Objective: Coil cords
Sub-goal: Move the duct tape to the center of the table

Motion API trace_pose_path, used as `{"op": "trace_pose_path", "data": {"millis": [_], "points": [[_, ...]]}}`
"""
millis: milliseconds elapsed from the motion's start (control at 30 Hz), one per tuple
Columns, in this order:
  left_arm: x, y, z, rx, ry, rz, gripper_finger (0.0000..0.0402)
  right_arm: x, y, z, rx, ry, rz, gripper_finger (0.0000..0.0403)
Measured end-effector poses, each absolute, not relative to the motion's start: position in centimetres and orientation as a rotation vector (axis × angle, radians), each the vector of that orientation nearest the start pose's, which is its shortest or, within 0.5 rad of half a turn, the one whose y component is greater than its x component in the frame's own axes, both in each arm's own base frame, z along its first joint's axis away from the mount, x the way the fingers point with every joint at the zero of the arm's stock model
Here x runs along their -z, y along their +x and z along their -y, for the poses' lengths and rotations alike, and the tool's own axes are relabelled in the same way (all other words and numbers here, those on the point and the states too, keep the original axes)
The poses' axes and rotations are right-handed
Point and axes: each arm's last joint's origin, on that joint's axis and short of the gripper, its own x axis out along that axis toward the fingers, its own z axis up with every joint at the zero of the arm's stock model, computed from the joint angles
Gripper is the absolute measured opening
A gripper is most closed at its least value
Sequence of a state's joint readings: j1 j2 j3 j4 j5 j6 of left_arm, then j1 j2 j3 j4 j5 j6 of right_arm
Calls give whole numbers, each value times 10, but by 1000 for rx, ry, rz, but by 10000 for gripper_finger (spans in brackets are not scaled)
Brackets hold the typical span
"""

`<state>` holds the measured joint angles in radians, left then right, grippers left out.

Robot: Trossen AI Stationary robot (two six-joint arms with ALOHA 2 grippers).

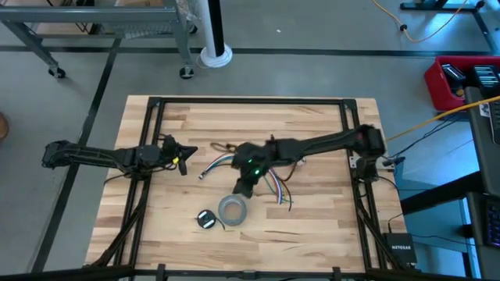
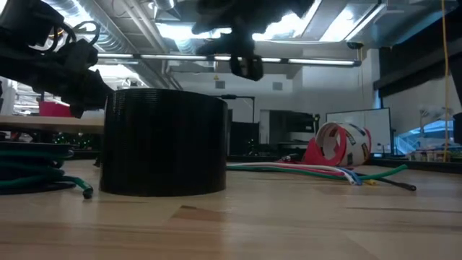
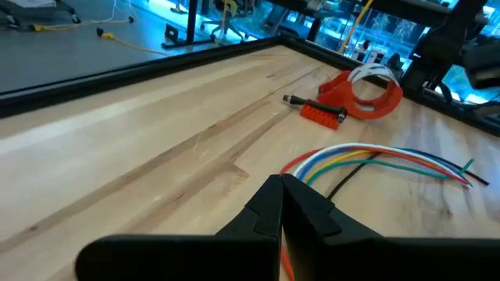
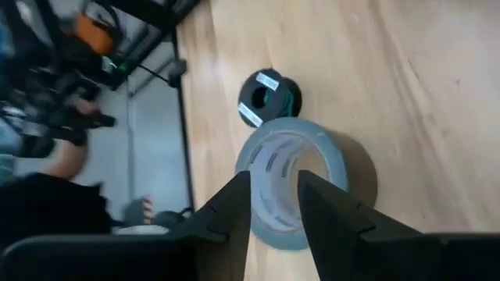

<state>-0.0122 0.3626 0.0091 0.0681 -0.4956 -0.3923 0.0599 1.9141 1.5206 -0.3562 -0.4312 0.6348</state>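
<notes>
From my remote seat I see the pale wooden desk with its black frame standing on a smooth grey concrete floor, a white post base and a metal cart on castors on the floor past the desk's far edge. A red bin sits off the desk's right side, with a yellow cable trailing over the floor near it. Across the desk, I see bright ceiling strip lights under exposed pipes, pale walls and whiteboards at the back.
</notes>
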Motion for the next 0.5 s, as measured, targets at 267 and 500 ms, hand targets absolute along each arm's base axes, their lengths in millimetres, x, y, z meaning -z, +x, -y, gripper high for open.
{"op": "trace_pose_path", "data": {"millis": [267, 500], "points": [[-142, 113, -12, -525, -310, -181, 0, -242, 455, -74, -214, 644, -858, 112], [-142, 113, -12, -525, -310, -182, 0, -228, 465, -108, -142, 562, -825, 112]]}}
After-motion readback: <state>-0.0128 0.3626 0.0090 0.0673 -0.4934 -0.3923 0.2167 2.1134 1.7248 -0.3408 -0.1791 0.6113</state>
